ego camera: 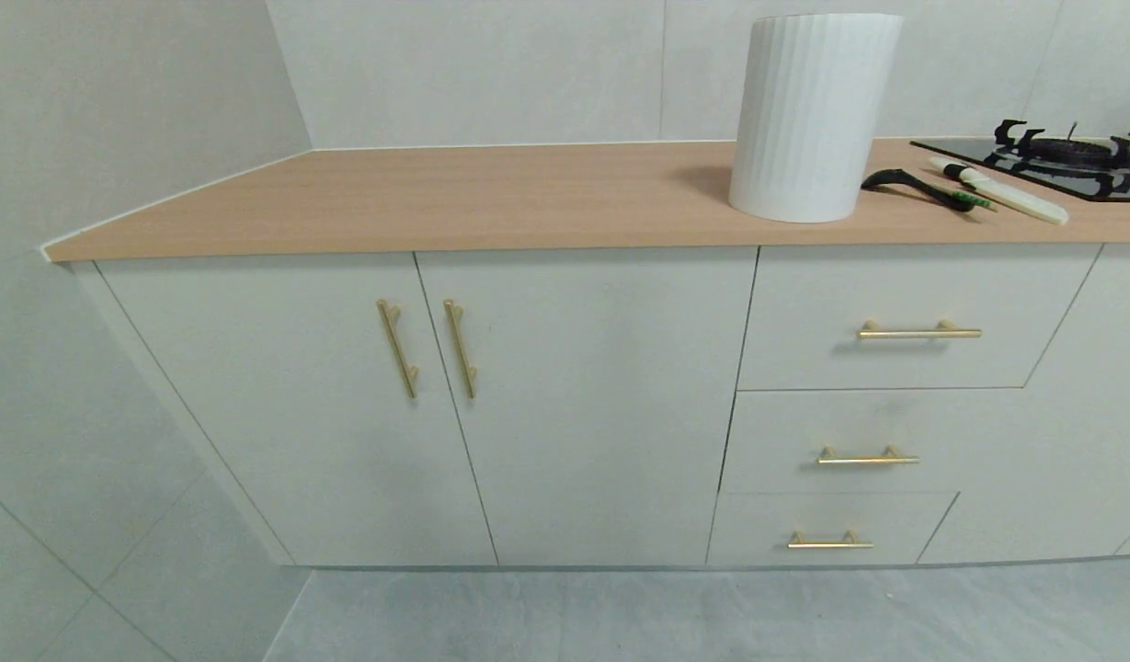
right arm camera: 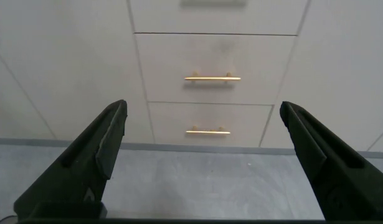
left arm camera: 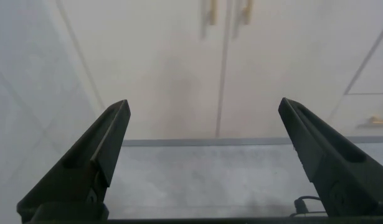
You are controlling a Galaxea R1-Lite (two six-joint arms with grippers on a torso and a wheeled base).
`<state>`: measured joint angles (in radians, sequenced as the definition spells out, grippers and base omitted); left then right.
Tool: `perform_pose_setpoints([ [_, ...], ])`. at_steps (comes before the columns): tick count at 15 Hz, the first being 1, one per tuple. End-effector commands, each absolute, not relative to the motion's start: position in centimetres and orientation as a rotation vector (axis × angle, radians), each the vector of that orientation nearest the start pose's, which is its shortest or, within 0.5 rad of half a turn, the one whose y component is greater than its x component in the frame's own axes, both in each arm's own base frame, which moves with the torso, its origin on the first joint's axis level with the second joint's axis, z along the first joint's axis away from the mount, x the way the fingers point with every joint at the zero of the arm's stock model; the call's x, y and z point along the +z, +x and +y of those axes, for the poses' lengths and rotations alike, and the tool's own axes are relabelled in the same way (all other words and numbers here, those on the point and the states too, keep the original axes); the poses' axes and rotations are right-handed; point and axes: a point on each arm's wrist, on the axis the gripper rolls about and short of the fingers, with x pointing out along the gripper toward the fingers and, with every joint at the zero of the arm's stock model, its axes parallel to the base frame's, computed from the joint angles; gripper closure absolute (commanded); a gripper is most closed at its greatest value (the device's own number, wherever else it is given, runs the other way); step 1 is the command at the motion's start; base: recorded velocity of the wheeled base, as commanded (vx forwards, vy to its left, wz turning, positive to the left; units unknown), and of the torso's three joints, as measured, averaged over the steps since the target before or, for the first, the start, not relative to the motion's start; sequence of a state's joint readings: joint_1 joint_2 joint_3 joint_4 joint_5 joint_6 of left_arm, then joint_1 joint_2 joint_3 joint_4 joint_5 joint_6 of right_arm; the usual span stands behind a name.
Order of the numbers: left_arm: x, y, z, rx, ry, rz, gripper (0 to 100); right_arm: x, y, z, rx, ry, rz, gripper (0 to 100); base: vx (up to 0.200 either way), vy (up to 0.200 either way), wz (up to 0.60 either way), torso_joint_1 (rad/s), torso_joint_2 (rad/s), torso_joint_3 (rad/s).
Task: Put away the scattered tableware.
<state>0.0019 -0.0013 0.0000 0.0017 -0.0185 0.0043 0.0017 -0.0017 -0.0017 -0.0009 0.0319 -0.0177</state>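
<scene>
Tableware (ego camera: 1001,191) on wooden countertop (ego camera: 436,198), tiled wall (ego camera: 482,64)

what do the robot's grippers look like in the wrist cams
Both look alike. The left gripper has two matte, dark grey to black fingers, long flat wedges that narrow toward squared tips. A thin dark cable loop shows by one finger's base. The right gripper has the same dark tapered fingers. No markings are visible.
</scene>
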Motion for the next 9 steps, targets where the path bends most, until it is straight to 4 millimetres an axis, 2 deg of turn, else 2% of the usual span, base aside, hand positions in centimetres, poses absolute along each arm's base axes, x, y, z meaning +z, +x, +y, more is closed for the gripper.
perform_pose_setpoints([
  [1,7.53,-2.28,-0.04,-0.017,0.005,0.001,0,7.61,-2.29,0.07,0.034,-0.018,-0.003,0,0.000,-0.200,0.00,0.002,0.00,0.007],
  [7,7.53,-2.28,-0.05,-0.015,0.005,0.001,0,7.61,-2.29,0.07,0.034,-0.018,-0.003,0,0.000,-0.200,0.00,0.002,0.00,0.003],
  [9,7.53,-2.28,-0.04,-0.014,0.005,0.002,0,7.61,-2.29,0.07,0.034,-0.018,-0.003,0,0.000,0.000,0.00,0.000,0.00,0.000],
])
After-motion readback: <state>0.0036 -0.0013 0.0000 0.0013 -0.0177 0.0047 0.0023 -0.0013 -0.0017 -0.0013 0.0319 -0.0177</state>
